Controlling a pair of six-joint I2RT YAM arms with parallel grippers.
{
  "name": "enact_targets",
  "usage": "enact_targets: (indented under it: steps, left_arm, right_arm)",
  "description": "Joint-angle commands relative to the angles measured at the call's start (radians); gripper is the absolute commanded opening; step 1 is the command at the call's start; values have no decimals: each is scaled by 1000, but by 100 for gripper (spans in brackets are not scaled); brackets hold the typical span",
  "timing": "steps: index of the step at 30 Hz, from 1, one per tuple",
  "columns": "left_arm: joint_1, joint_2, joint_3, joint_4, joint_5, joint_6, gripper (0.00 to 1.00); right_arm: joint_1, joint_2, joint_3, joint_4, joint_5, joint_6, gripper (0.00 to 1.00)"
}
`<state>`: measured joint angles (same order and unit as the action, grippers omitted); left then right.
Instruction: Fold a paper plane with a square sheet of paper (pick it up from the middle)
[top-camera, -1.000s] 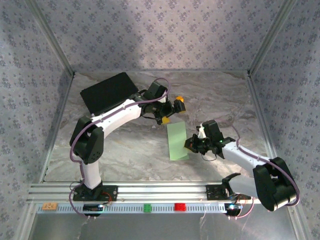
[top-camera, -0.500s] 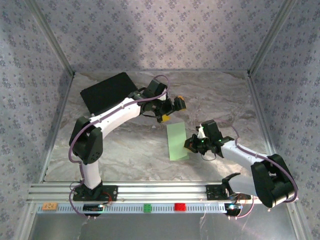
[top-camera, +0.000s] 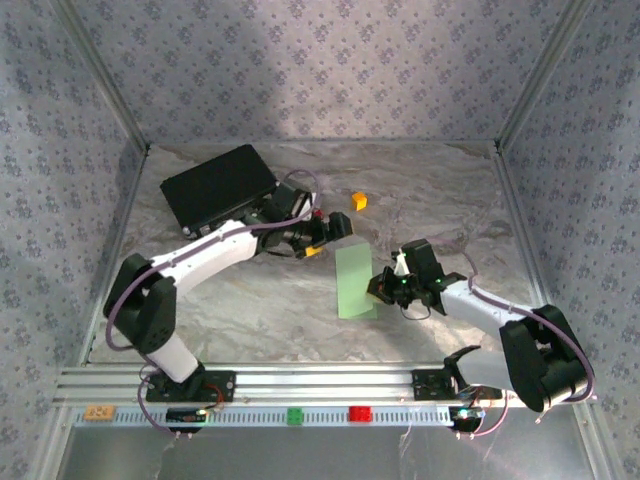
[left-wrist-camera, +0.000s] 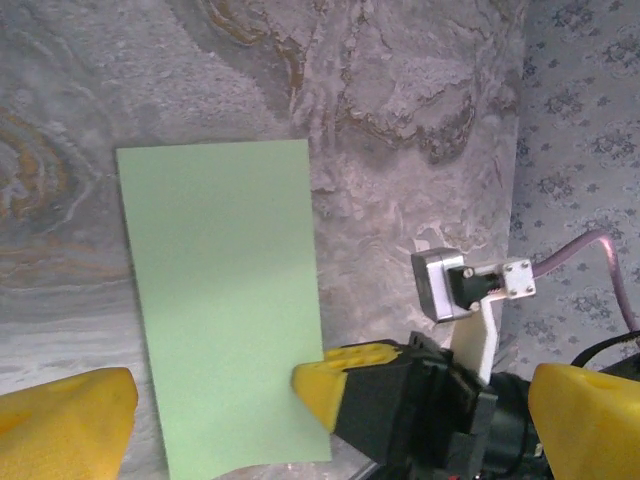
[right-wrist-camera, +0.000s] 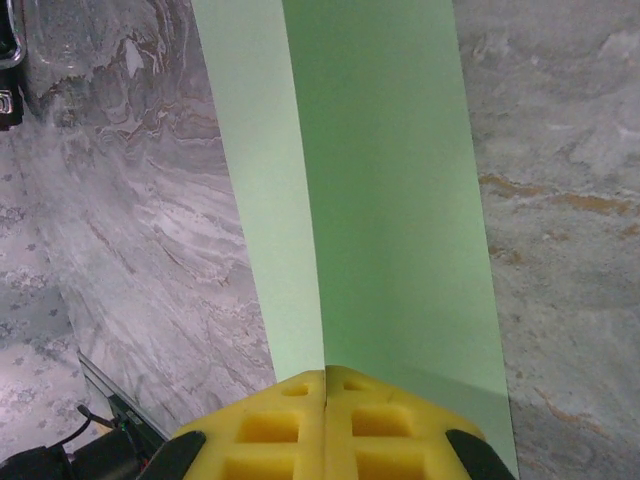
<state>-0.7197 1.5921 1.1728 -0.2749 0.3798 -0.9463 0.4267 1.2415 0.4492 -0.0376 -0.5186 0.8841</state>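
Green, thin and floppy, the square sheet of paper (top-camera: 356, 283) lies folded in half on the counter (top-camera: 250, 300) between the arms, probably best pinched gently at an edge; the right hand (top-camera: 380, 290) is shut, maybe pressing its side, the left hand (top-camera: 325, 237) wide open and empty.

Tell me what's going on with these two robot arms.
The arms are working on a green paper, folded into a long rectangle and lying on the marble table. The right gripper is shut with its tips at the paper's right edge, pinching or pressing it; I can't tell which. The left gripper hangs wide open by the paper's far end. There is no plane shape yet.
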Motion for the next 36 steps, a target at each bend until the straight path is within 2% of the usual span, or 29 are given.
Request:
enact_targets:
  steps: [1,3,8,10,14,18,25,29,36]
  left_arm:
    - [1,-75,-100,155,-66,47,98]
    - [1,-108,-169,222,-76,55,97]
    - [-21,-156,-281,343,-94,126,93]
    - [-46,-173,-319,388,-108,174,90]
    - [-110,-183,-376,472,-122,270,85]
    - [-186,-167,-409,518,-169,375,83]
    - [-334,-150,-446,510,-324,585,84]
    - [-381,-112,-448,477,-418,638,85]
    - [-471,-6,-378,444,-520,746,87]
  right_arm:
    - [8,-28,-14,3,28,35,2]
    - [11,-42,-23,9,31,46,3]
    - [-2,-56,-36,27,-2,33,14]
    - [-15,-42,-22,32,-34,8,19]
    - [-35,15,21,38,-84,-28,23]
    - [-57,84,67,30,-131,-67,24]
    - [-85,141,89,30,-163,-101,18]
    - [-91,150,83,49,-178,-92,15]
    - [-95,133,74,63,-185,-81,17]
